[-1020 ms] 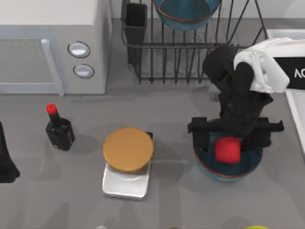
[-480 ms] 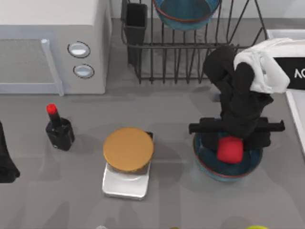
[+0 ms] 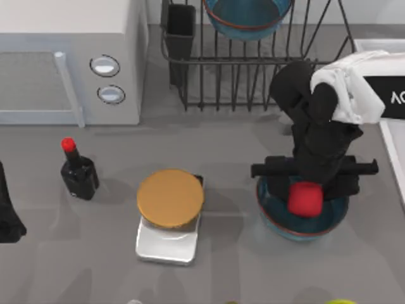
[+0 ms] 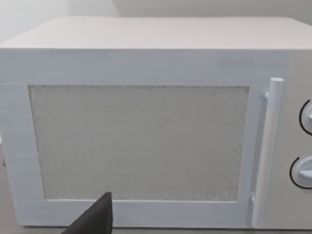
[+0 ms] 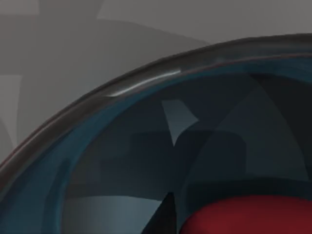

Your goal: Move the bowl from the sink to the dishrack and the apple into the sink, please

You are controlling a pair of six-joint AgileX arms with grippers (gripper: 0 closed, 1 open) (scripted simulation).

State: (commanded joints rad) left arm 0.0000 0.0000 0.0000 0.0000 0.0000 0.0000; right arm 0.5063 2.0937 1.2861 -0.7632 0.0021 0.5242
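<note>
While right gripper point(image 3: 305, 190) hangs over blue bowl point(image 3: 278, 221) on table right of centre, apple point(image 3: 304, 199) sits inside bowl beneath it; finger state cannot tell. Second blue bowl point(image 3: 247, 19) stands in dishrack point(image 3: 253, 69) at top. Sink point(image 3: 393, 152) rim at right edge. White arm cover point(image 3: 354, 92) bears partial lettering "AC". Left gripper point(image 3: 7, 215) parked at left edge, facing microwave point(image 4: 146, 63); fingers cannot tell.
</note>
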